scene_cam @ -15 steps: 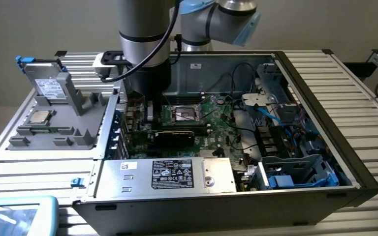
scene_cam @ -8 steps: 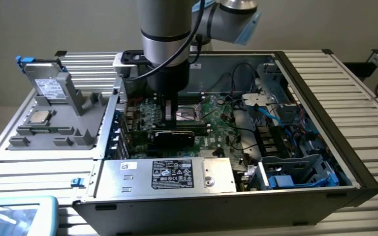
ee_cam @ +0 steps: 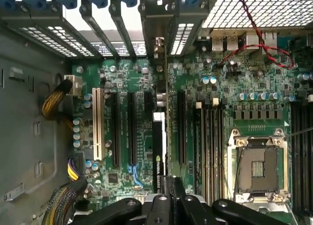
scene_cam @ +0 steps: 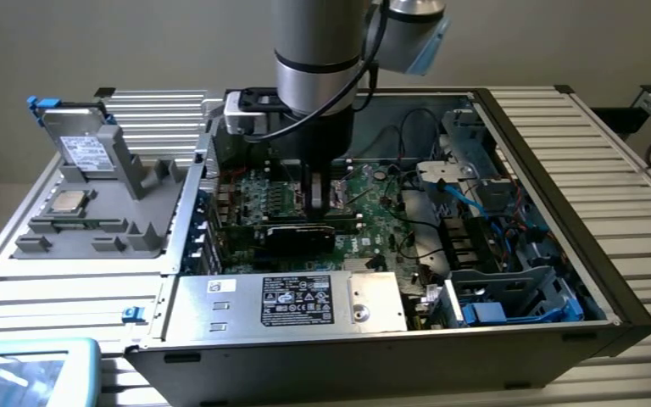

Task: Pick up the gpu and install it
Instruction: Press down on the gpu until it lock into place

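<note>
The gripper [scene_cam: 323,193] is shut on nothing just above the gpu [ee_cam: 159,151], and the card stands on edge so that its connector side faces down toward the motherboard [ee_cam: 122,83]. In the wrist view the card stands among the long black slots [ee_cam: 132,129] of that board, its metal end bracket [ee_cam: 159,49] pointing toward the barred rear wall of the computer case [scene_cam: 529,280], where such a bracket would have to line up. Whether the card is fully seated in a slot cannot be told. The empty processor socket [ee_cam: 257,168] lies well apart from the card, across the board. A grey tray [scene_cam: 88,199] beside the case carries a small silver chip [scene_cam: 71,201].
</note>
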Action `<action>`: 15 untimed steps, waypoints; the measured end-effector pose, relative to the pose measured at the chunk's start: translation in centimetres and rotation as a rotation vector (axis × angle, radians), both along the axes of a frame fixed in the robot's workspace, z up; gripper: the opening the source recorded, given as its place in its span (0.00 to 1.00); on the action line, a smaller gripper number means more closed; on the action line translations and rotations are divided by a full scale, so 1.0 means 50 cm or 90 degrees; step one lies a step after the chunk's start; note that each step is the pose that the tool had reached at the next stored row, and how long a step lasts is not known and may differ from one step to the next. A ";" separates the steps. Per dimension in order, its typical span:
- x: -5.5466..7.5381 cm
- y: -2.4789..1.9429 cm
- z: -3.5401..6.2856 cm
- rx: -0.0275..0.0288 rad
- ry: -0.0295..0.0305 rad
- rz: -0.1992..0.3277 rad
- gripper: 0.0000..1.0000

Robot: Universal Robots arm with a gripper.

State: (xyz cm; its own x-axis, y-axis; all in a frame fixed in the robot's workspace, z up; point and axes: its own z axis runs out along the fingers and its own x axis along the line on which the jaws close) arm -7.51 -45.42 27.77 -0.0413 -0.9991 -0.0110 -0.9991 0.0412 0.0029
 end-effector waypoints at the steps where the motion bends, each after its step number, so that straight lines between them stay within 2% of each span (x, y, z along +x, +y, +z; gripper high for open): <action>1: 0.000 -0.0039 -0.003 0.0000 0.0000 0.000 0.12; 3: 0.000 -0.0076 -0.009 0.0002 0.0000 0.000 0.12; 15: 0.002 -0.0087 -0.025 -0.0007 0.0003 0.000 0.12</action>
